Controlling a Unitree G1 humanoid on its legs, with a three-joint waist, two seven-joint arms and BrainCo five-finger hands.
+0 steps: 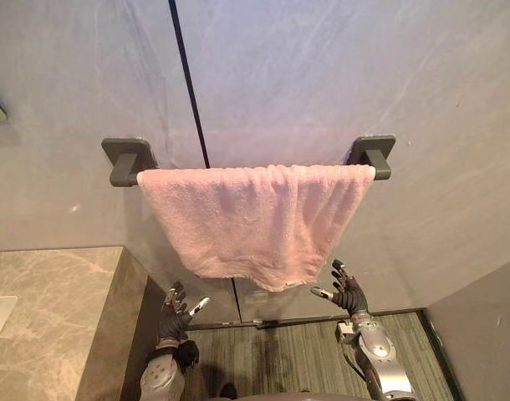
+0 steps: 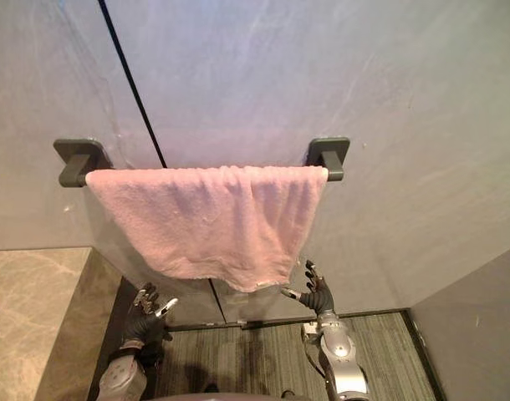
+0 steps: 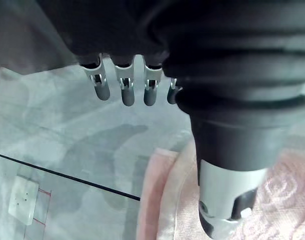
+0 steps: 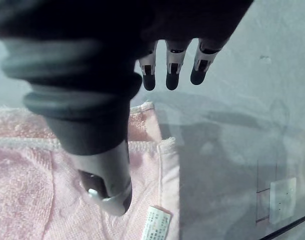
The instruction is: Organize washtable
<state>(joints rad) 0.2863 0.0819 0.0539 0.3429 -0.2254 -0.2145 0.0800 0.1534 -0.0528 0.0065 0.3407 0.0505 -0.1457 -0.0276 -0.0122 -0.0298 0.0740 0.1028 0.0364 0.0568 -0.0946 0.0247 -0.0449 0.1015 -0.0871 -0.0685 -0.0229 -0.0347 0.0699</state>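
Right hand (image 1: pixel 349 296) is raised with its fingers straight and spread and its thumb apart, holding nothing, just right of the lowest corner of the one pink towel (image 1: pixel 255 221). Left hand (image 1: pixel 175 306) is raised too, below the towel's left part and apart from it, fingers loosely spread and empty. That single towel hangs on the wall, draped between two dark grey brackets, the left bracket (image 1: pixel 128 159) and the right bracket (image 1: pixel 374 153); its top edge runs nearly from one to the other and its lower hem slants down toward the right. One white label (image 4: pixel 156 223) is sewn at its edge. On the grey wall (image 1: pixel 339 75) behind run one thin black seam (image 1: pixel 188 83) and one small white wall plate (image 4: pixel 282 200). At the left stands one marble countertop (image 1: pixel 46 309), and a striped floor (image 1: pixel 297 355) lies below.
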